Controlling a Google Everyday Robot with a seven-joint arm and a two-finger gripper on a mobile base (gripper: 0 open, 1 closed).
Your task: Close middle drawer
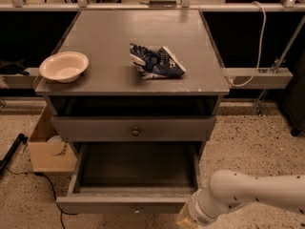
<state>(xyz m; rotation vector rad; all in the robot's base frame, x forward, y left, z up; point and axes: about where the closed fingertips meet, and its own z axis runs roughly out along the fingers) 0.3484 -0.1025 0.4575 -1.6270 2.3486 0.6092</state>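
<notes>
The middle drawer [136,175] is pulled far out of the grey cabinet [138,46], showing its bare grey box inside. Its flat front panel [119,205] sits at the bottom edge of the view, with only the top of its small knob showing. My white arm [252,192] reaches in from the lower right. The gripper [186,219] is at the arm's tan end, just below the front panel's right corner and cut off by the bottom edge. The drawer above [136,128], with a dark round knob, is shut.
A white bowl [64,66] and a crumpled blue chip bag [155,61] lie on the cabinet top. A cardboard box [47,149] stands on the floor left of the cabinet. A black cable [47,190] runs beside it. Speckled floor lies to the right.
</notes>
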